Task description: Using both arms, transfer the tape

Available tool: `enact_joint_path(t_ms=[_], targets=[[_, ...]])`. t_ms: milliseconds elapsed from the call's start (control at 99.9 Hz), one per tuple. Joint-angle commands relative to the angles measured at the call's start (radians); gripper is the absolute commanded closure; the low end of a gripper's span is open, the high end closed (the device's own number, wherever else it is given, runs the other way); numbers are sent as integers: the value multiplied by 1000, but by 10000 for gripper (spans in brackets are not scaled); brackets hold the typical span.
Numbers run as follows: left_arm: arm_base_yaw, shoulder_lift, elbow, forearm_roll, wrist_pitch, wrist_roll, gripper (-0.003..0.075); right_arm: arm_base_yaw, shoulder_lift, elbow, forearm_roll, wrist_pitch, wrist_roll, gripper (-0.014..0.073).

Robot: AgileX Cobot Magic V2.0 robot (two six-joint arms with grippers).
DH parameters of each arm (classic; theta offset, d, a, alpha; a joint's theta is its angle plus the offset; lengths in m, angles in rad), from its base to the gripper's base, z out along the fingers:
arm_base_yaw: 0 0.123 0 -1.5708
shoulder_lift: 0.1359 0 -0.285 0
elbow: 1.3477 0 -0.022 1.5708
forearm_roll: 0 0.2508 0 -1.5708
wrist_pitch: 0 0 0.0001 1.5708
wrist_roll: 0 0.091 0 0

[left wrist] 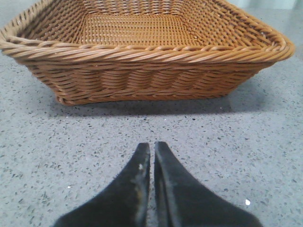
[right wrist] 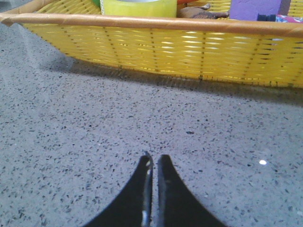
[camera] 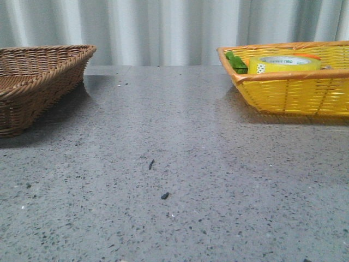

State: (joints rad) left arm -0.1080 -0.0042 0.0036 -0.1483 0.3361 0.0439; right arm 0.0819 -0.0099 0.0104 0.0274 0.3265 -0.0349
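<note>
The yellow tape roll (camera: 283, 64) lies flat in the yellow basket (camera: 289, 93) at the table's far right, its white core printed in green. It also shows in the right wrist view (right wrist: 138, 7) behind the basket's rim. My right gripper (right wrist: 154, 157) is shut and empty over the bare table, short of the yellow basket (right wrist: 156, 47). My left gripper (left wrist: 152, 144) is shut and empty over the table, in front of the brown wicker basket (left wrist: 142, 78). Neither gripper shows in the front view.
The brown wicker basket (camera: 38, 82) stands empty at the far left. The yellow basket also holds a carrot with green leaves (camera: 237, 61), a purple block (right wrist: 255, 8) and other small items. Two dark specks (camera: 164, 195) lie mid-table. A curtain hangs behind.
</note>
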Motion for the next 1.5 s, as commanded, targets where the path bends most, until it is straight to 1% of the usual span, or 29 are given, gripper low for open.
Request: enact_joint_path(t_ms=[0, 821, 961, 1141, 1191, 1231, 1241, 1281, 1321, 1491], targets=[[3, -28, 8, -12, -46, -7, 741, -5, -19, 24, -13, -11, 2, 656], [3, -28, 8, -12, -46, -7, 741, -5, -19, 24, -13, -16, 2, 656], [3, -28, 8, -8, -48, -7, 741, -5, -19, 24, -13, -78, 2, 656], [3, -28, 8, -12, -108, -7, 741, -5, -19, 24, -13, -188, 2, 656], [3, -28, 8, -50, -131, -7, 741, -5, -19, 24, -11, -221, 2, 656], [3, -28, 8, -150, -150, -7, 741, -5, -19, 24, -11, -249, 2, 656], [3, -28, 8, -150, -152, -7, 741, -5, -19, 24, -11, -254, 2, 656], [3, -28, 8, -277, -161, -7, 741, -5, -19, 24, -3, -287, 2, 656], [3, -28, 8, -334, -170, -7, 741, -5, -19, 24, 2, -309, 2, 656], [3, -28, 8, -437, -269, -7, 741, -5, -19, 24, 16, -308, 2, 656]])
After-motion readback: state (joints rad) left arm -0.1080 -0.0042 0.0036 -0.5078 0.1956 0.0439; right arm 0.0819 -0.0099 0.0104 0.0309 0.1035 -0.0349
